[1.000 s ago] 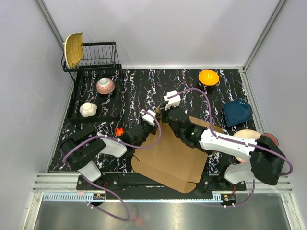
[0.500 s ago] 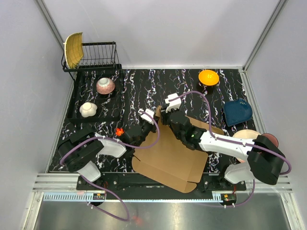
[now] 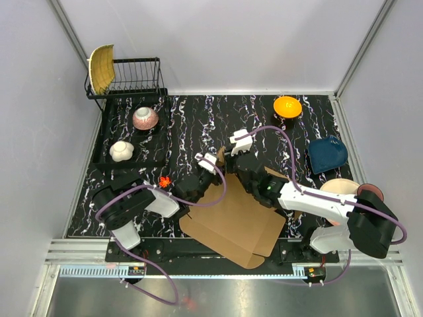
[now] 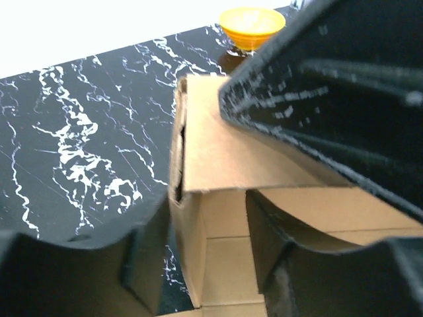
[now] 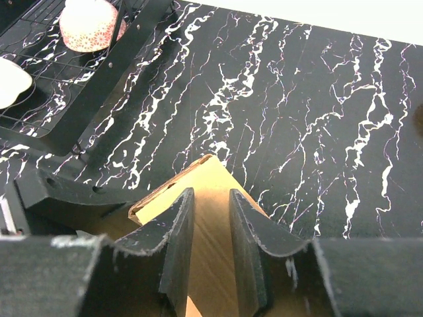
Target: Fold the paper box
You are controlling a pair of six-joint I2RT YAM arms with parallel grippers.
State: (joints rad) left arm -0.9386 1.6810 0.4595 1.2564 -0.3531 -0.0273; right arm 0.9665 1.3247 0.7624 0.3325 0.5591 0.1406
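Left gripper [image 4: 205, 228] first: fingers [image 4: 142, 264] apart, straddling an upright wall of the paper box [image 3: 231, 221] without pinching it. The card stands in the gap, nearer the left-hand finger. Just past its tips a flap lies across the top of that wall, and the right gripper [image 5: 211, 198] looms over the flap from the right. That one's fingers are drawn close, brown card filling the narrow slot between them — still slightly apart over the flap near its corner. Behind both hands the rest of the box spreads back toward the arm bases, flat on the black marbled table [image 5: 310, 99]. Far ahead of the left gripper — an orange bowl [image 4: 252, 23].
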